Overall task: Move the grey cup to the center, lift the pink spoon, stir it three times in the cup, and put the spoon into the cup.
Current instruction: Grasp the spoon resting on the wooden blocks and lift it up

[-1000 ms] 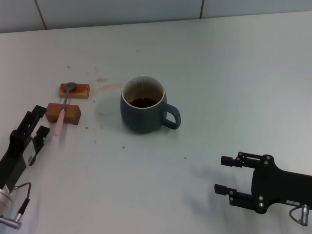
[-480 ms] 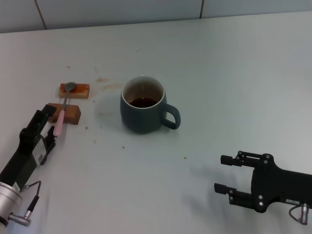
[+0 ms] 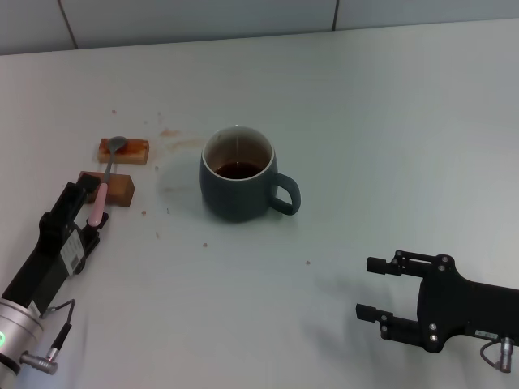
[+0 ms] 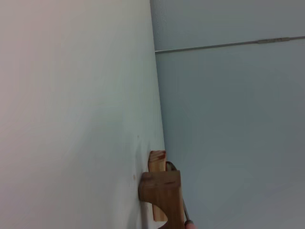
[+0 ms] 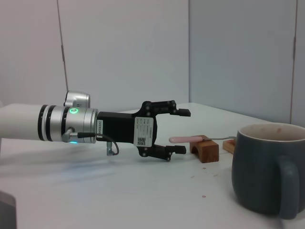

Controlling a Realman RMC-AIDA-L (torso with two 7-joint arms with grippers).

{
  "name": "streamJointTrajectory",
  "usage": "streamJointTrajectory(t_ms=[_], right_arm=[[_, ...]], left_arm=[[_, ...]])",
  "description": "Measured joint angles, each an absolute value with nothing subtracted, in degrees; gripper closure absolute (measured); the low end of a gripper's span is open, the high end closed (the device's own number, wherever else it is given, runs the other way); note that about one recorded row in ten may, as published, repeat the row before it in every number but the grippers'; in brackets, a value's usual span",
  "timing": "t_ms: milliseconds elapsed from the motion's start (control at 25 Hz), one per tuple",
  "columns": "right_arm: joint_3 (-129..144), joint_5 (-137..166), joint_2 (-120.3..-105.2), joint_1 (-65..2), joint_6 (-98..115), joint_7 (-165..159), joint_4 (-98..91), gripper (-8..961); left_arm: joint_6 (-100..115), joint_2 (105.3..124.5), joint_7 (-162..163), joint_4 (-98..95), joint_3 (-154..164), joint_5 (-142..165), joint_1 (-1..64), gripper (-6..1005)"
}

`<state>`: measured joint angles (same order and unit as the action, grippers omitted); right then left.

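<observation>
The grey cup (image 3: 238,185) stands mid-table with dark liquid inside and its handle toward my right; it also shows in the right wrist view (image 5: 263,167). The pink spoon (image 3: 99,203) lies across two brown blocks (image 3: 123,150), with its metal bowl on the far block. In the right wrist view the spoon's pink handle (image 5: 186,139) juts out past the near block. My left gripper (image 3: 89,207) is open, and its fingers (image 5: 177,112) reach above and below the handle's end. My right gripper (image 3: 365,288) is open and empty near the front right.
The white table (image 3: 373,121) has small brown stains (image 3: 170,133) left of the cup. The left wrist view shows the two blocks (image 4: 161,190) side on. A tiled wall edge runs along the back.
My left gripper has moved rightward to the spoon's pink handle end. The cup, spoon and right arm have not moved.
</observation>
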<state>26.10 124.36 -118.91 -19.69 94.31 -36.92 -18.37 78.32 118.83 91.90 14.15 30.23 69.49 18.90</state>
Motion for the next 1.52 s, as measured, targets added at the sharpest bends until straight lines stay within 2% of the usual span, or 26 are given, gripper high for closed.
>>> streamJointTrajectory(t_ms=[1120, 1280, 1520], right_arm=[[26.2, 124.4, -118.91, -20.1, 94.6, -36.9, -18.8, 314], [26.2, 124.4, -118.91, -20.2, 94.7, -36.9, -18.8, 315], [26.2, 124.4, -118.91, -20.3, 94.7, -37.1, -18.9, 314]], left_arm=[[75.1, 119.09, 92.3, 15.3, 28.7, 69.3, 21.0, 268], [75.0, 119.09, 92.3, 15.4, 28.7, 69.3, 21.0, 299], [74.6, 119.09, 92.3, 15.5, 28.7, 69.3, 21.1, 476]])
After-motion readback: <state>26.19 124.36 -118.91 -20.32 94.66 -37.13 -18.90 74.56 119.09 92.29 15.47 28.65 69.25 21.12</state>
